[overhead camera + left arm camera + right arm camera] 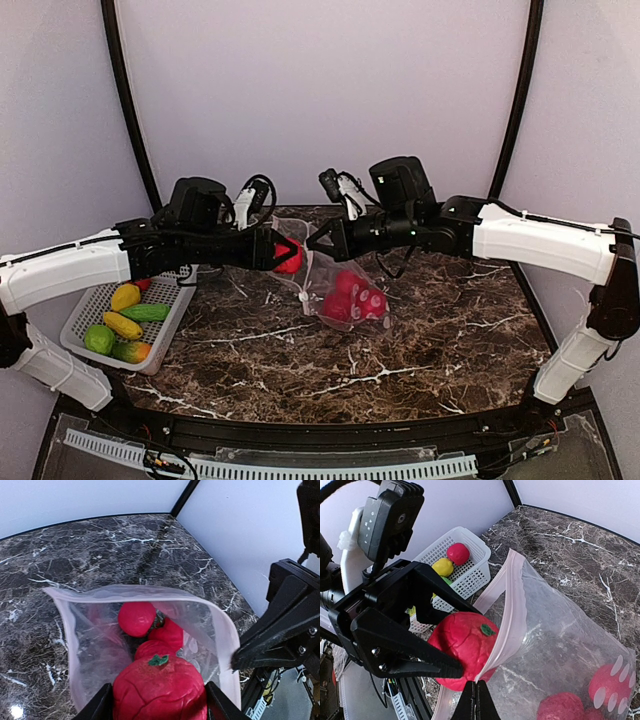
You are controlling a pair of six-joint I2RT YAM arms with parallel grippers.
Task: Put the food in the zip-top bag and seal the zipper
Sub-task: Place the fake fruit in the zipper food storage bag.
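Red toy fruit clamped in left end effector at zip-top bag mouth; right end effector pinched shut on zipper. Loading step. Next: push deeper, release.

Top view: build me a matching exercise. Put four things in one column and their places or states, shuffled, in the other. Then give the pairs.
Column one
1. left tool
2. right tool
3. white mesh basket
4. zip-top bag

Column two
A. pinches the pink zipper strip
B. sits at the left, with green and yellow toys in it
C. grips a red tomato toy at the bag's mouth
D. mouth open, red toys inside

Pairs: 1-C, 2-A, 3-B, 4-D
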